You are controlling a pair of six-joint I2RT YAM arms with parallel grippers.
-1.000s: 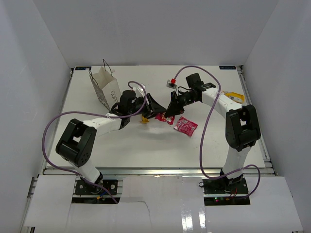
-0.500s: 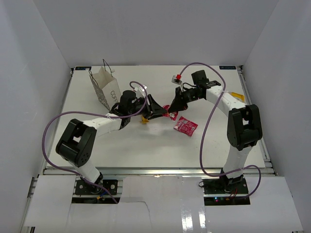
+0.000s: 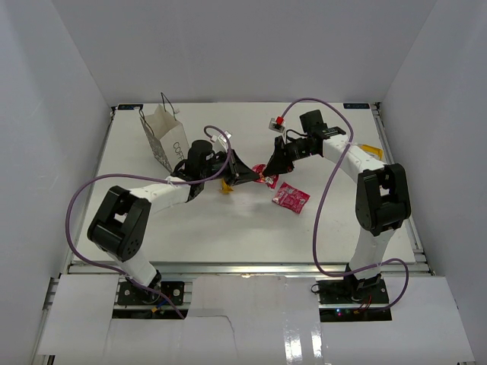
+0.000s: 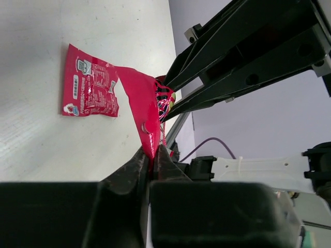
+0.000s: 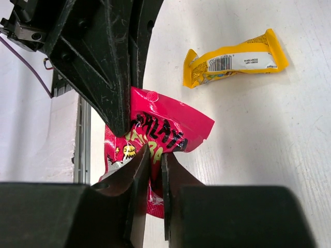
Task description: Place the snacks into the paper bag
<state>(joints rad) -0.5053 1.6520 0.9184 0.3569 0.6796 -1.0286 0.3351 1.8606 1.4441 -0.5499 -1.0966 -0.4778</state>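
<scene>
A red pouch (image 3: 262,176) hangs above the table between my two grippers. My left gripper (image 3: 245,177) is shut on one edge of it, and the left wrist view shows the fingertips (image 4: 154,152) pinching the red film (image 4: 137,88). My right gripper (image 3: 272,169) holds the other end; in the right wrist view its jaws (image 5: 155,157) stand a narrow gap apart with the pouch (image 5: 176,121) between them. A second red pouch (image 3: 291,198) lies flat on the table. The white paper bag (image 3: 163,137) stands upright at the back left, behind the left arm.
One yellow packet (image 3: 226,187) lies on the table under the left gripper and shows again in the right wrist view (image 5: 235,58). Another yellow packet (image 3: 365,150) lies at the right, beside the right arm. White walls close in the table on three sides.
The right gripper shifted the raised red pouch slightly beside the left gripper. The left jaws, open before, have closed on the pouch. The right jaws have eased slightly.
</scene>
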